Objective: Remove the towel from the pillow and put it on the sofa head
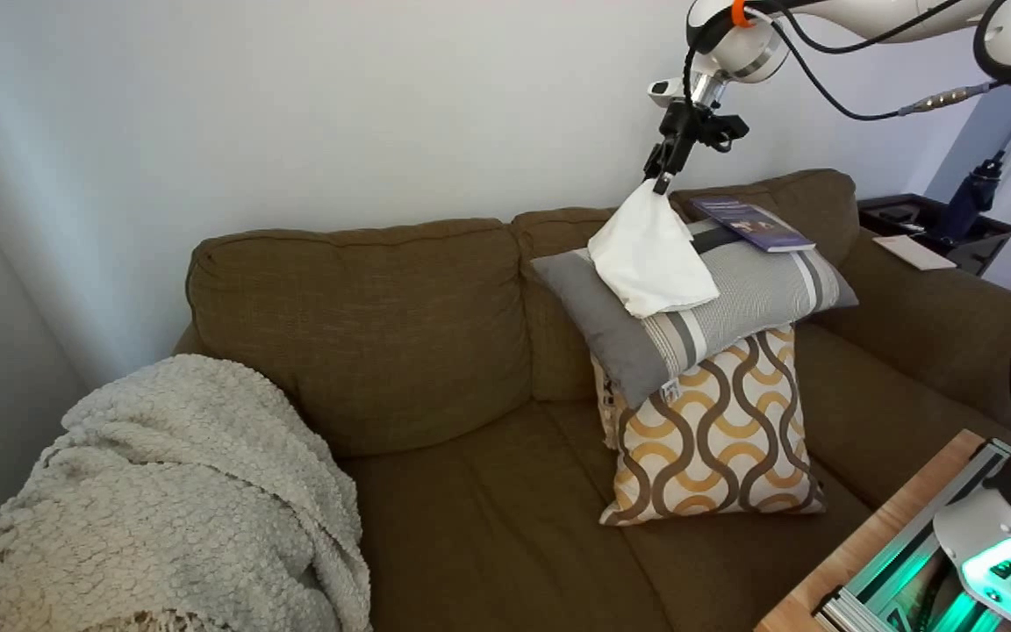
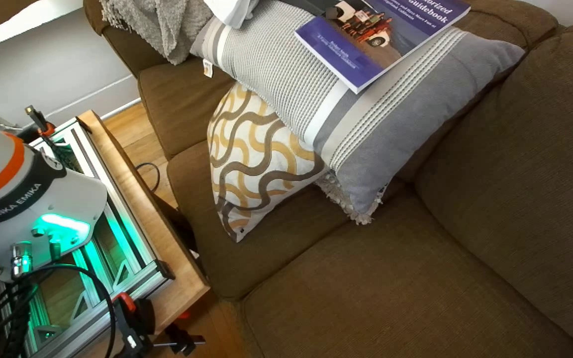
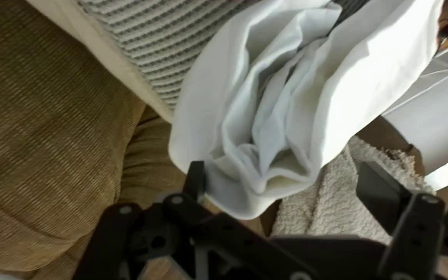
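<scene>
Across the grey striped pillow (image 1: 760,276) on the brown sofa (image 1: 356,329), the white towel (image 1: 650,254) lies draped, its upper end standing in a peak at the pincer (image 1: 658,174). In the wrist view the pincer is spread wide, the towel's gathered end showing between its jaws, with a gap beside one of them. A purple book (image 1: 756,224) rests on the same pillow, near the towel.

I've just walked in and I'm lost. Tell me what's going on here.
A robot arm is working on a towel that lies largely on the grey pillow, beside a book. Its gripper is at the towel's upper end, jaws apart, with no grip apparent. The move to the sofa head is not yet done.
</scene>
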Motion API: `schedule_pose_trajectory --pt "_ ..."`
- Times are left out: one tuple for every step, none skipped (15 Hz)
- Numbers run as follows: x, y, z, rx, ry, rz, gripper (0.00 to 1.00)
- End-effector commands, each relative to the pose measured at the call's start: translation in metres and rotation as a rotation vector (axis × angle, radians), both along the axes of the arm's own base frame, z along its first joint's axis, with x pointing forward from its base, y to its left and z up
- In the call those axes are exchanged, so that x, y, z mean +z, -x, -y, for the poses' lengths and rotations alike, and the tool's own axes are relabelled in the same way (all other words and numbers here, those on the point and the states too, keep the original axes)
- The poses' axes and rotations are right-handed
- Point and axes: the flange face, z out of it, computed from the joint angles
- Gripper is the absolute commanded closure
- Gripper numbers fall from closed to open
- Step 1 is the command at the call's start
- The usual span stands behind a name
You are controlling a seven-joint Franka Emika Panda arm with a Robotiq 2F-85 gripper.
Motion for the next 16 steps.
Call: schedule_pose_trajectory --pt "-0.018 -0.002 -0.001 0.077 0.065 -0.117 0.00" --pt "-0.022 -0.003 -0.002 0.082 0.089 -0.128 0.00" --pt "-0.025 -0.005 -0.001 0.084 0.121 -0.129 0.00" --pt "-0.028 -0.009 -0.001 0.071 0.168 -0.117 0.00" --pt "-0.030 -0.011 -0.001 0.063 0.193 -0.114 0.00" --pt "-0.031 -0.013 -0.002 0.049 0.223 -0.107 0.25" --pt "-0.033 -0.015 -0.004 0.041 0.246 -0.102 0.25" --pt "-0.032 -0.016 -0.006 0.033 0.268 -0.097 0.32" --pt "-0.031 -0.017 -0.009 0.025 0.283 -0.093 0.42" --pt "-0.029 -0.017 -0.011 0.017 0.296 -0.090 0.49" --pt "-0.026 -0.016 -0.014 0.011 0.305 -0.089 0.56" --pt "-0.023 -0.015 -0.017 0.009 0.305 -0.093 0.65" --pt "-0.021 -0.013 -0.020 0.007 0.308 -0.096 0.72" --pt "-0.017 -0.010 -0.021 0.002 0.306 -0.098 0.81" --pt "-0.012 -0.008 -0.022 0.000 0.295 -0.101 0.87" --pt "-0.006 -0.005 -0.022 0.000 0.280 -0.100 0.96"
